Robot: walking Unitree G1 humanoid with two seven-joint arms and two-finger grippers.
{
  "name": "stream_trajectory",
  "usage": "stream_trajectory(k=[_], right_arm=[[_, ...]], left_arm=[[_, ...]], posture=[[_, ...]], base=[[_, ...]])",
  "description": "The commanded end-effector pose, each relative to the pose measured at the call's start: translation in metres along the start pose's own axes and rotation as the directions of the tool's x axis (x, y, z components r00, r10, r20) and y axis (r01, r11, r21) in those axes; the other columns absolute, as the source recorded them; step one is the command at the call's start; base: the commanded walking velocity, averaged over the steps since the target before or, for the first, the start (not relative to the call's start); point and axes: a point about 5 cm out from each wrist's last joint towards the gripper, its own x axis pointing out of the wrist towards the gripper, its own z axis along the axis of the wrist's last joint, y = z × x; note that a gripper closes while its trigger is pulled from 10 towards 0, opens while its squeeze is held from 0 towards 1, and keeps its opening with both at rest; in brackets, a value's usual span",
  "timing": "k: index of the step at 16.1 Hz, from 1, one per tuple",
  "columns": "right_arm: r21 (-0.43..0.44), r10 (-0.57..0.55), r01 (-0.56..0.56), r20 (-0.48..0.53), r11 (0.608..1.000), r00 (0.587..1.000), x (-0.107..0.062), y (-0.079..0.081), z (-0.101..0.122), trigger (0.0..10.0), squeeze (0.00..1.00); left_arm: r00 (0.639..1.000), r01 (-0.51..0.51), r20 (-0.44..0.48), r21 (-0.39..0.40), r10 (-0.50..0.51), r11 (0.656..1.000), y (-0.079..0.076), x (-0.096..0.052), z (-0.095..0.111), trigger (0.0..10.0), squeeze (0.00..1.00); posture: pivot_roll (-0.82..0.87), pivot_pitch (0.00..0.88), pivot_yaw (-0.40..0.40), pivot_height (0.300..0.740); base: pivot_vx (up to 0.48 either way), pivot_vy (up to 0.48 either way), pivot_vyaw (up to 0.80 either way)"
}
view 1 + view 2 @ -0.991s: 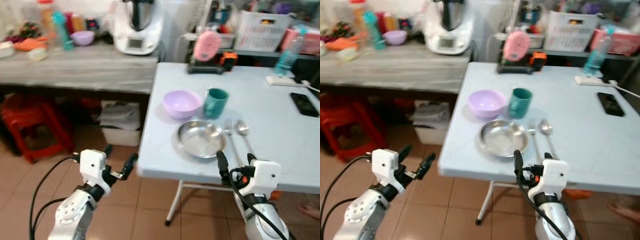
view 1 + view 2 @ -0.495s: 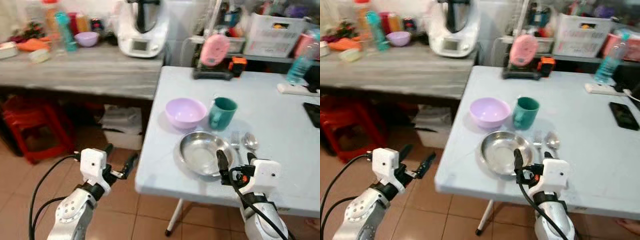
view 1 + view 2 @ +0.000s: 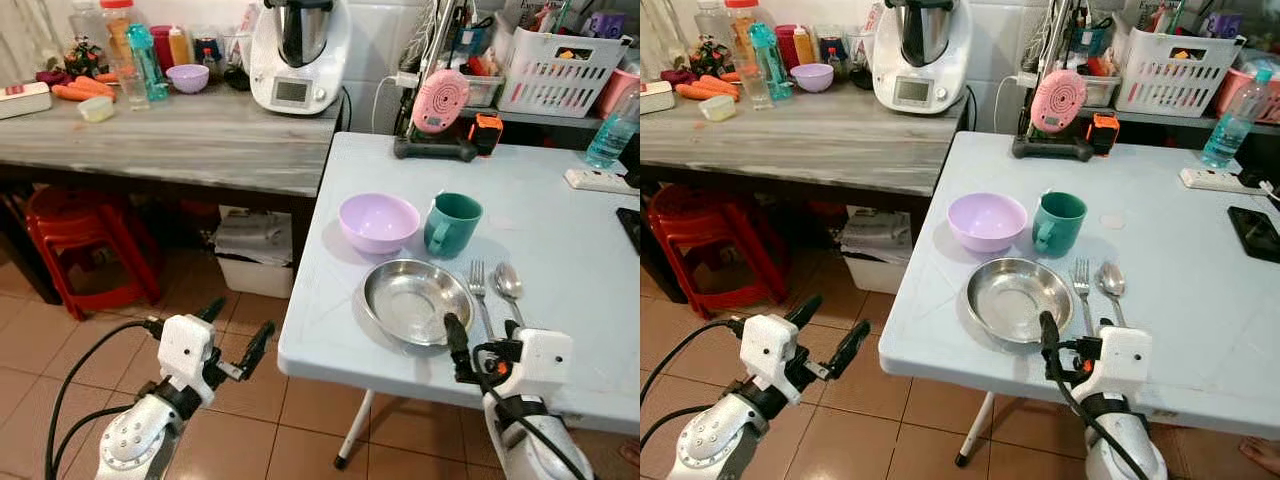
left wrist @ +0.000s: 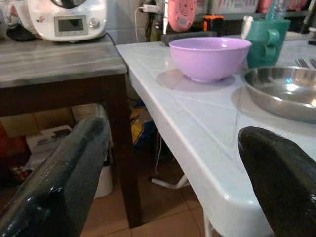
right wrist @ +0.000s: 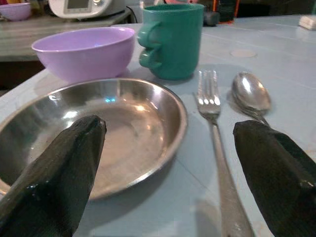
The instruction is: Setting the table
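Table point(image 3: 560, 230): pale blue, its near edge facing the robot and its left edge flanked by open tiled floor point(image 3: 60, 350) that runs to the wooden counter point(image 3: 170, 140).

Steel plate point(image 3: 417, 299): set close to the near edge, with a narrow strip of bare tabletop before it; broad bare surface is seen to its right beyond the cutlery.

Lilac bowl point(image 3: 379, 221): placed behind the plate, toward the left edge.

Teal mug point(image 3: 452, 224): upright, just beside the bowl, handle turned toward it.

Fork point(image 3: 481, 302) and spoon point(image 3: 510, 289): laid side by side right of the plate, long axes running away from the robot, tines and bowl at the far end.

Right gripper point(image 3: 480, 345): held at the near edge before plate and fork, fingers spread, nothing grasped.

Left gripper point(image 3: 238, 335): held over the floor left of the table, fingers spread, empty.
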Motion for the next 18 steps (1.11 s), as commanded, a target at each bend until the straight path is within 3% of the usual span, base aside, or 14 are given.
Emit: stream_trajectory(k=[1, 5, 12, 15, 17, 18], right_arm=[[0.010, 0.000, 0.000, 0.008, 1.000, 1.000, 0.003, -0.004, 0.006, 10.0, 0.00], [-0.002, -0.010, 0.010, -0.022, 1.000, 1.000, 0.010, -0.014, 0.005, 10.0, 0.00], [0.055, -0.007, 0.011, -0.078, 0.998, 0.997, 0.032, -0.026, 0.011, 10.0, 0.00], [0.066, 0.005, -0.001, -0.059, 0.998, 0.998, 0.033, -0.027, 0.017, 10.0, 0.00], [0.001, -0.013, 0.013, -0.063, 1.000, 0.998, 0.037, -0.026, 0.017, 10.0, 0.00], [0.039, 0.052, -0.050, -0.051, 0.998, 0.997, 0.039, -0.020, 0.019, 10.0, 0.00]], left_arm=[[0.999, 0.032, -0.001, 0.033, -0.032, 0.999, 0.000, 0.002, 0.000, 10.0, 0.00], [0.996, 0.091, 0.003, 0.073, -0.092, 0.993, -0.001, 0.003, 0.001, 10.0, 0.00], [0.988, 0.148, 0.031, 0.111, -0.152, 0.983, -0.007, 0.009, 0.012, 10.0, 0.00], [0.988, 0.144, 0.035, 0.110, -0.149, 0.983, -0.007, 0.008, 0.013, 10.0, 0.00], [0.989, 0.140, 0.035, 0.109, -0.145, 0.984, -0.007, 0.008, 0.013, 10.0, 0.00], [0.989, 0.140, 0.035, 0.109, -0.144, 0.984, -0.007, 0.008, 0.013, 10.0, 0.00]], posture=[[-0.01, 0.000, -0.020, 0.740], [-0.01, 0.000, -0.019, 0.740], [-0.02, 0.000, -0.012, 0.740], [-0.01, 0.000, -0.011, 0.740], [-0.01, 0.000, -0.007, 0.740], [-0.01, 0.000, -0.007, 0.740]], base=[[0.000, 0.000, 0.00], [0.000, 0.000, 0.00], [0.000, 0.000, 0.00], [0.000, 0.000, 0.00], [0.000, 0.000, 0.00], [0.000, 0.000, 0.00]])
